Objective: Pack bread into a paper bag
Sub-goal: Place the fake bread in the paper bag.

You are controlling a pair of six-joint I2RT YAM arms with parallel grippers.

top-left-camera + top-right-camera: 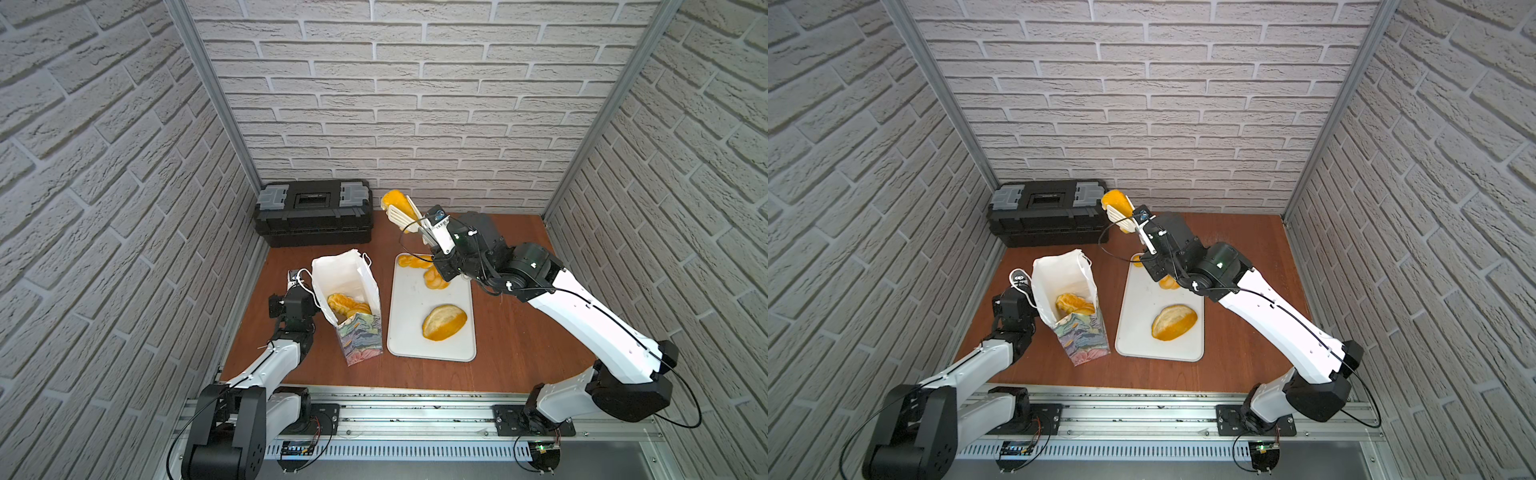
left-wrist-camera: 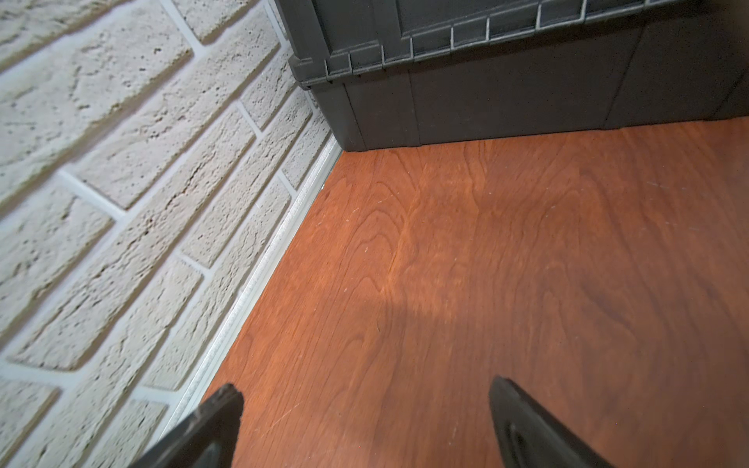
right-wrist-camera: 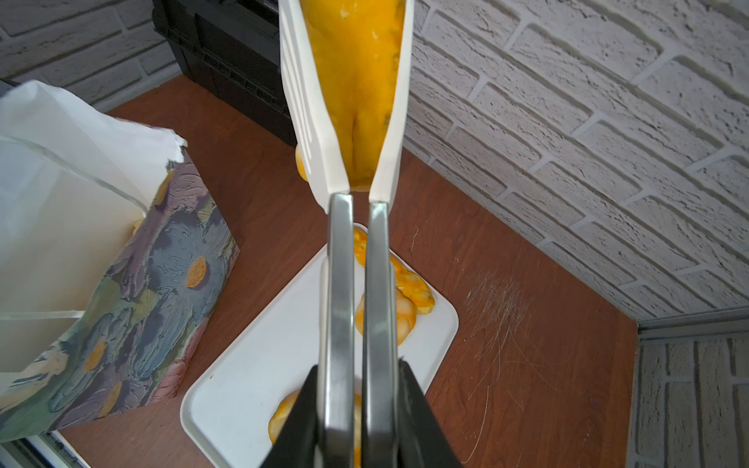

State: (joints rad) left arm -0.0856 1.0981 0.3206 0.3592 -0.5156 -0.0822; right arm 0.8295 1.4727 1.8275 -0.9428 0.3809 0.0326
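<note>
yellow glossy bread piece (image 3: 356, 81) sits pinched btwn the white blades of the tongs (image 3: 338, 263). it's up in the air past the far end of the tray (image 1: 415, 336), just right of the black toolbox (image 1: 313, 212) in both top views. your right gripper (image 3: 358, 405) is clamped on the tongs' metal handles, squeezing them nearly together. paper bag (image 1: 345, 270) stands upright w/ mouth open, left of the tray and apart from it. bagged bread (image 1: 348, 305) lies at its bottom.

on the tray: flour-dusted oval loaf (image 1: 444, 322) toward the near end, braided stick (image 1: 411, 262) at the far edge, and one more piece (image 1: 434, 281) half hidden under the r arm.

your left gripper (image 2: 364, 389) hangs low over the wood table (image 2: 486, 263), jaws wide apart w/ nothing btwn them, just beside the bag's left wall.
</note>
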